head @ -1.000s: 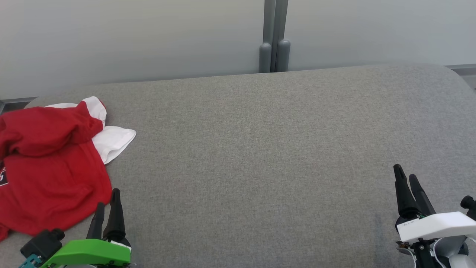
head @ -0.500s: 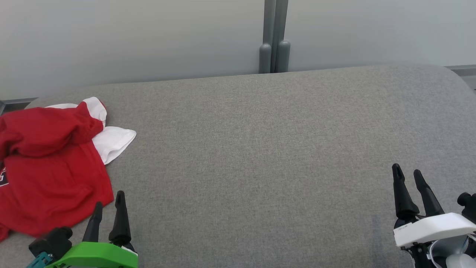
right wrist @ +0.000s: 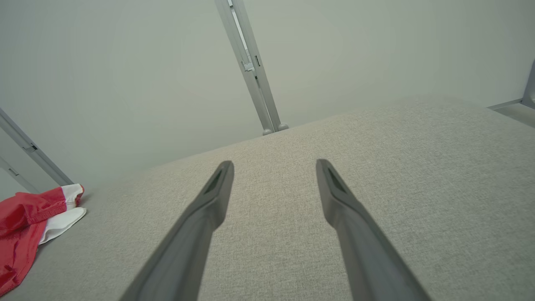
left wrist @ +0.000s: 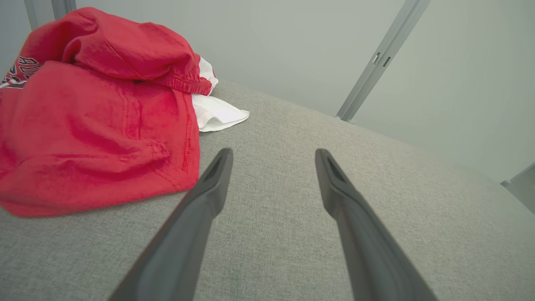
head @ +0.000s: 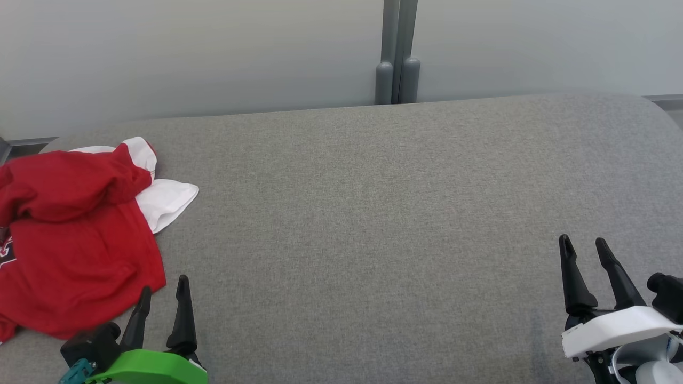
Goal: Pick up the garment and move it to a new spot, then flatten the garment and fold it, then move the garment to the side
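the red and white garment point(head: 74, 240) lies crumpled at the left end of the grey table point(head: 373, 213), running near to far. it sits just left of the left tool point(head: 164, 285), which is released and empty. the right tool point(head: 581, 240), likewise released and empty, is well apart on the right, so the left arm is the nearer one.

Grey woven fabric surface point(head: 373, 213) with rounded far corners, pale matte wall panels point(head: 187, 53) behind, grey metal post point(head: 397, 32) at the panel seam, two rounded stubs point(head: 383, 82) at its foot
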### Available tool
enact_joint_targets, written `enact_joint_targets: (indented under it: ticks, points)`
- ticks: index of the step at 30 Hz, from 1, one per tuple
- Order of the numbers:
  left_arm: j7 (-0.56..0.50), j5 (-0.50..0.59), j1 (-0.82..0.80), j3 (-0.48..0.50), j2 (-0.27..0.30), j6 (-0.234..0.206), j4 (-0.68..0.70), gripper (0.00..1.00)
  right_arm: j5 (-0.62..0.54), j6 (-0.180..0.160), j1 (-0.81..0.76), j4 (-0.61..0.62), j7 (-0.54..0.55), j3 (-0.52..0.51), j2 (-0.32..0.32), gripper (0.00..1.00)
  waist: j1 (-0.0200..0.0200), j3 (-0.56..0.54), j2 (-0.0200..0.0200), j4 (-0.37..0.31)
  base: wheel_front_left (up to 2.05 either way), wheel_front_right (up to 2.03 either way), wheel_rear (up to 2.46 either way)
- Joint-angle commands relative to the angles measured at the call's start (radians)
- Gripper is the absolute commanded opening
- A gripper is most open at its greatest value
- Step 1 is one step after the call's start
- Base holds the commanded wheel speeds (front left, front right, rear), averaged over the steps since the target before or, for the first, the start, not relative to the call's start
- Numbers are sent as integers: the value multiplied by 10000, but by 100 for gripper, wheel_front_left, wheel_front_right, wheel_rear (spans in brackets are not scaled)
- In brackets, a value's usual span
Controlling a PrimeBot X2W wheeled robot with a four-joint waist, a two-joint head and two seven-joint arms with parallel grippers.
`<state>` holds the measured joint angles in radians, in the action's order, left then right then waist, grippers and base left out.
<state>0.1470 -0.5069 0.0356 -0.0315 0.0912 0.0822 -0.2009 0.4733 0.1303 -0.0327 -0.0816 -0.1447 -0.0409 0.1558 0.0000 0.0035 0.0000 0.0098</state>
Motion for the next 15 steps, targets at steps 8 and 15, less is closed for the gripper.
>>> enact_joint_targets:
  ticks: [8, 15]
  points:
    - [301, 1088, 128, -105, 151, -33, 64, 100, -1091, 4, 42, 114, -323, 75, 134, 100, 0, 6, 0, 96, 0, 0, 0]
    - [441, 1643, 162, -172, 140, -32, 48, 100, -1635, 5, -57, 92, -463, 98, 180, 100, 0, -3, 0, 139, 0, 0, 0]
